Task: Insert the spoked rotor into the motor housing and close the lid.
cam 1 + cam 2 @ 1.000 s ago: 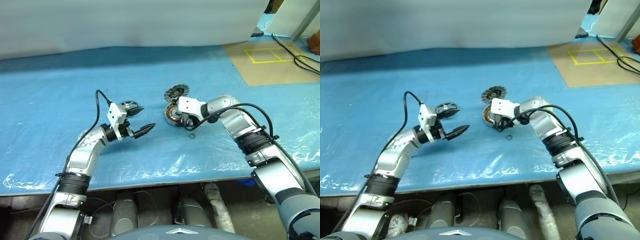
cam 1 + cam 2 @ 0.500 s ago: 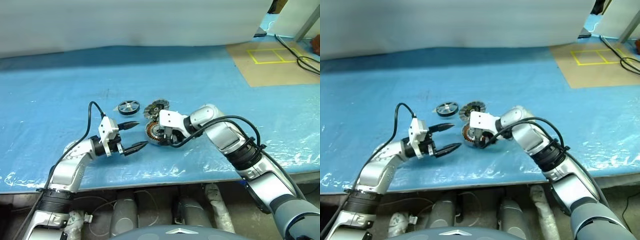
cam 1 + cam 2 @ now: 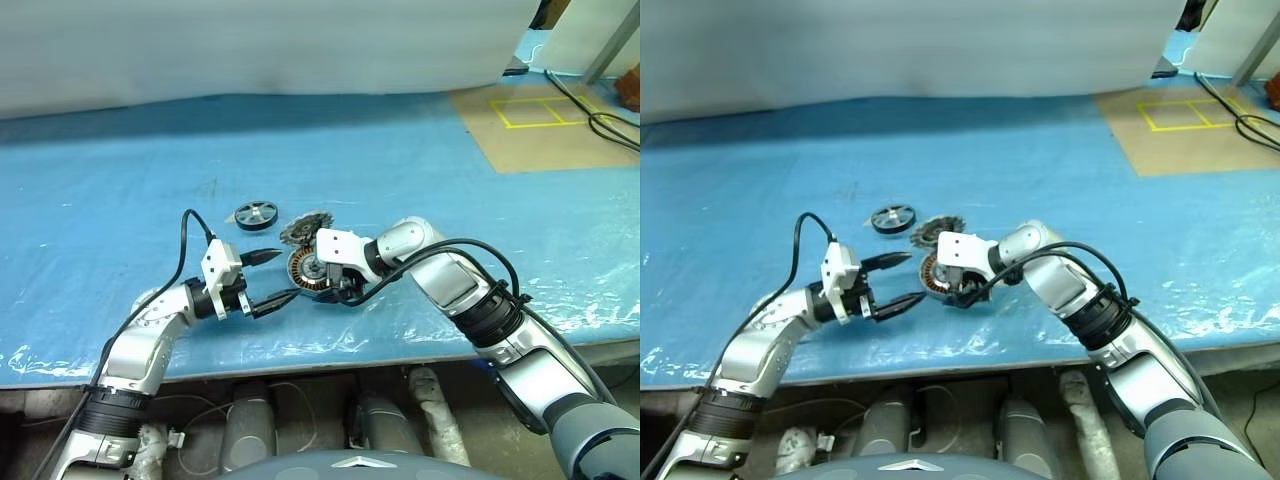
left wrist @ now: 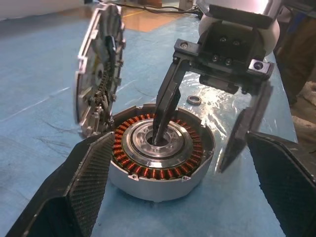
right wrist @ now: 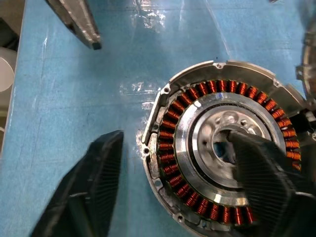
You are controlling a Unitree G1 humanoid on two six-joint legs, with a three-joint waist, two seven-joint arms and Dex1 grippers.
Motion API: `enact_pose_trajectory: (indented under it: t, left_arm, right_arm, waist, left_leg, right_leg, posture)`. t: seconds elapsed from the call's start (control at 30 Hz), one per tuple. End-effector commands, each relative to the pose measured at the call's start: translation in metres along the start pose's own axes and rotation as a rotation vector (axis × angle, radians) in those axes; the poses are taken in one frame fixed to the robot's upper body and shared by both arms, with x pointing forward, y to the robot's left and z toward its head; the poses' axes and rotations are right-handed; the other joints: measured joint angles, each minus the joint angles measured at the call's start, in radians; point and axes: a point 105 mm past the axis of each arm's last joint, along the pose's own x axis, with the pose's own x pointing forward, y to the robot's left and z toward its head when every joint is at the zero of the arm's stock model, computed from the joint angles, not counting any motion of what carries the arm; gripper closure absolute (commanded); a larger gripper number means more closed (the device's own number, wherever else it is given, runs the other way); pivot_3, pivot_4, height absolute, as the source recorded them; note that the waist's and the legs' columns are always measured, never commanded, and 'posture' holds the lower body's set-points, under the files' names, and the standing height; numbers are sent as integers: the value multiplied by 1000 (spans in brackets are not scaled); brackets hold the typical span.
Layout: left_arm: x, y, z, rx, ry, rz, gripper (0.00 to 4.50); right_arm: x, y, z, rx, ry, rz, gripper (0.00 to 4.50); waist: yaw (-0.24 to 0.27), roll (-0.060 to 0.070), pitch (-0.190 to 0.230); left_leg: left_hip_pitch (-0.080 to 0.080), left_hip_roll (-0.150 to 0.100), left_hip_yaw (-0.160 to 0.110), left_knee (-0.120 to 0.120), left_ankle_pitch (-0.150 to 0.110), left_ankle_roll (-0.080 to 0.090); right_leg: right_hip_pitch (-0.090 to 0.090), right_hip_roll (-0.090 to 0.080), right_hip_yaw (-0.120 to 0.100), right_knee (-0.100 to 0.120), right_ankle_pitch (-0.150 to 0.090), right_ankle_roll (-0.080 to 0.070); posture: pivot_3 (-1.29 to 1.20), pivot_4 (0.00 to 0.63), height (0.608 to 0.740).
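Beside the motor housing (image 3: 306, 269), the lid (image 3: 305, 228) perhaps leans on its rim.

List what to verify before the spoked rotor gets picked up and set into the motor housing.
1. Motor housing upright on the table, windings facing up: ok.
2. Housing hub free for the rotor: not ok. One finger of the right end effector stands in the hub.
3. Right end effector open, outer finger off the housing wall: ok.
4. Lid out of the way: ok. It stands on edge, leaning against the housing's rim.
5. Spoked rotor lying flat on the table, apart from the other parts: ok.
6. Left end effector open and empty: ok.
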Motion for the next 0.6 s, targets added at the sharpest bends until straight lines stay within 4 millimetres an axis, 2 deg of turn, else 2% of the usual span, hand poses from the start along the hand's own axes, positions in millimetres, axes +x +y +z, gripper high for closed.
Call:
enact_pose_trajectory:
  t: [0.03,0.2,0.37,0.5,0.53,0.6]
  left_arm:
    - [4,2,6,31,-22,-8,0]
    - [7,6,5,34,-25,-14,0]
    - [8,7,3,37,-25,-20,0]
    - [8,7,1,36,-26,-27,0]
    - [8,7,1,37,-25,-29,0]
    - [7,7,1,38,-26,-32,0]
  right_arm:
    - [-8,-5,2,20,2,-7,26]
    - [-39,-5,29,88,-133,26,26]
    - [-61,2,39,137,-214,29,26]
    - [-85,0,52,295,-370,37,26]
    - [-92,-3,49,299,-383,6,26]
    - [-99,-7,27,253,-318,-115,26]
  waist:
    - [-1,0,0]
    - [1,0,0]
    - [1,0,0]
    - [3,0,0]
    - [4,0,0]
    - [11,0,0]
  left_leg:
    - [0,0,0,0,0,0]
    - [-2,0,0,0,0,0]
    - [-2,0,0,0,0,0]
    - [-3,0,0,-1,0,0]
    - [-3,0,0,-1,0,0]
    - [-3,0,0,-1,0,0]
  right_leg:
    - [0,0,0,0,0,0]
    - [-1,0,1,0,0,0]
    - [-2,0,0,0,0,0]
    - [-3,0,0,0,0,0]
    - [-3,0,0,0,0,0]
    - [-3,0,0,0,0,0]
  posture:
    - [0,150,740]
    - [0,150,740]
    - [0,150,740]
    - [0,150,740]
    - [0,150,740]
    - [0,150,740]
